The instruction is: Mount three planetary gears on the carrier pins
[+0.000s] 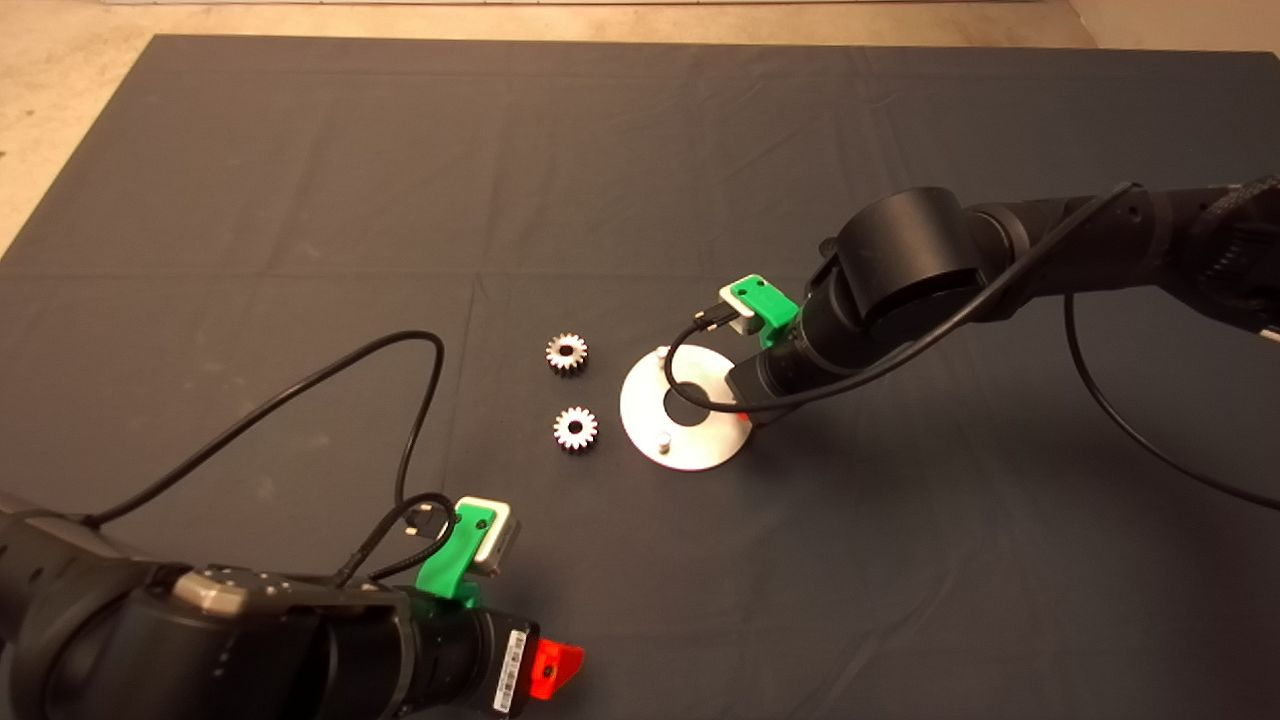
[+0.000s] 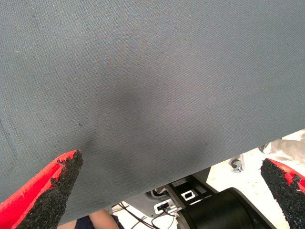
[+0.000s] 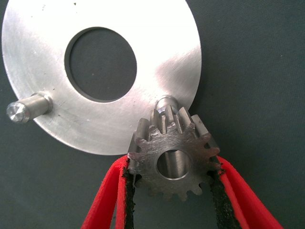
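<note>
My right gripper (image 3: 171,164) is shut on one planetary gear (image 3: 164,136), held flat just above the disc's rim. The gear sits beside a carrier pin (image 3: 166,102), its bore not over the stud. A second pin (image 3: 26,107) stands further round the silver disc (image 3: 162,47). From above, the disc (image 1: 700,450) lies mid-mat with two pins (image 1: 662,439) (image 1: 660,352) showing; the right arm (image 1: 900,270) covers its right side and the gripper's fingers. Two more gears (image 1: 566,353) (image 1: 575,428) lie flat on the mat left of the disc. My left gripper (image 2: 170,163) is open, parked at the lower left.
A dark mat (image 1: 300,200) covers the table, with the pale floor showing beyond the far-left corner. Black cables loop from both wrists; the right one (image 1: 690,370) hangs over the disc. The left wrist view shows the mat's edge and the robot's base beyond.
</note>
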Robot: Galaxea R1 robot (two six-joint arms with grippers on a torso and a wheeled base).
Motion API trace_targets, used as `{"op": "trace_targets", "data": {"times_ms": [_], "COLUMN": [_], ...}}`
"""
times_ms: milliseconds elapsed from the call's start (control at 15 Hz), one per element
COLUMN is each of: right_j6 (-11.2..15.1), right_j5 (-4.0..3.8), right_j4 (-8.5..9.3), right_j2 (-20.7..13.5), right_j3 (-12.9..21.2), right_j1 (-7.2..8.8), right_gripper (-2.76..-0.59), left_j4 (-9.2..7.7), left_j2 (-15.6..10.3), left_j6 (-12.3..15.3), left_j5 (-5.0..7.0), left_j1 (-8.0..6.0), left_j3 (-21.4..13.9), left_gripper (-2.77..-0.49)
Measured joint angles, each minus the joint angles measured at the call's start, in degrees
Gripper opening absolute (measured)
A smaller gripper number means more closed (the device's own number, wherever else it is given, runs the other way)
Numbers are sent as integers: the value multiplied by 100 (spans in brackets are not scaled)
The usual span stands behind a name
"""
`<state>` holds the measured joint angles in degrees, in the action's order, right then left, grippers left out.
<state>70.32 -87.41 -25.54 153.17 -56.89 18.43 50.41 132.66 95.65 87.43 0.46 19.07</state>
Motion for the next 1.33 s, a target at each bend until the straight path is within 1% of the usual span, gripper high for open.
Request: {"op": "trace_targets", "data": {"times_ms": [200,333,400,533,667,1133,1333], "right_j6": [-6,-15,-17,-20,-20,-20,-20], "right_j5": [6,61,69,127,146,171,138], "right_j4": [-1,-1,-1,-1,-1,0,0], "right_j2": [-2,0,0,0,16,208,204], "right_j3": [-121,-132,-138,-174,-215,-270,-276], "right_j1": [-2,0,-2,0,0,0,0], "right_gripper": [-247,-247,-247,-247,-247,-247,-247], "left_j4": [0,0,0,0,0,0,0], "left_j2": [0,0,0,0,0,2,0], "left_j6": [0,0,0,0,0,5,5], "left_j5": [-2,0,0,-2,0,0,-2], "left_j1": [0,0,0,0,0,0,0], "left_j3": [0,0,0,0,0,0,0], "left_gripper": [-51,-51,-51,-51,-51,-51,-51]}}
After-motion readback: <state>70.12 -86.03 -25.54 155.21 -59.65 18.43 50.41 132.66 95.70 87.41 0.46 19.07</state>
